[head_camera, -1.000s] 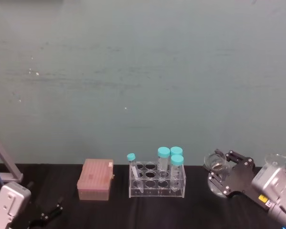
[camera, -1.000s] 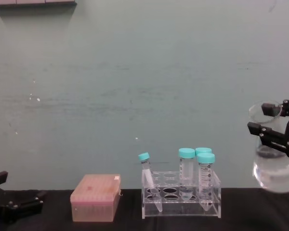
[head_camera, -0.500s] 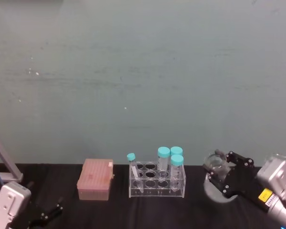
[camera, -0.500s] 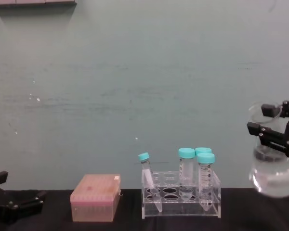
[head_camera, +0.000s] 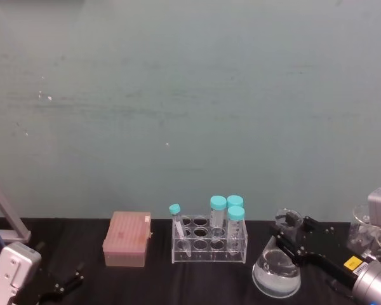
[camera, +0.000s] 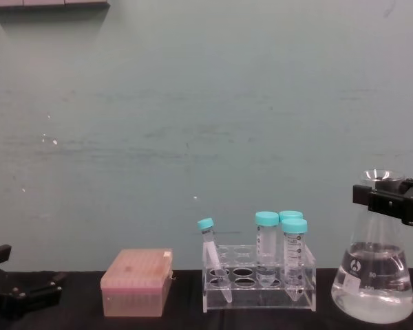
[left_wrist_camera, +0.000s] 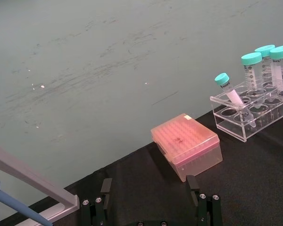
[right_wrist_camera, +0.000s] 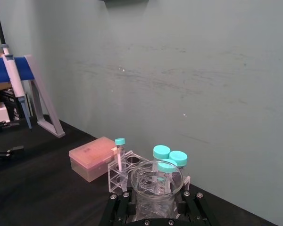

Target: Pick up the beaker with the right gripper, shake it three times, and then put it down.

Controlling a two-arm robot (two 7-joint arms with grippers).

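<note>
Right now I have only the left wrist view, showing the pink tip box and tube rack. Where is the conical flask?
Observer: In the chest view the conical flask stands upright to the right of the tube rack, apart from it.
Operator: The left gripper sits open and idle on my screen. Is the right gripper holding the flask?
Observer: Yes, the right gripper has its jaws closed around the neck, just under the rim.
Operator: Anything inside?
Observer: Clear liquid fills the wide lower part.
</note>
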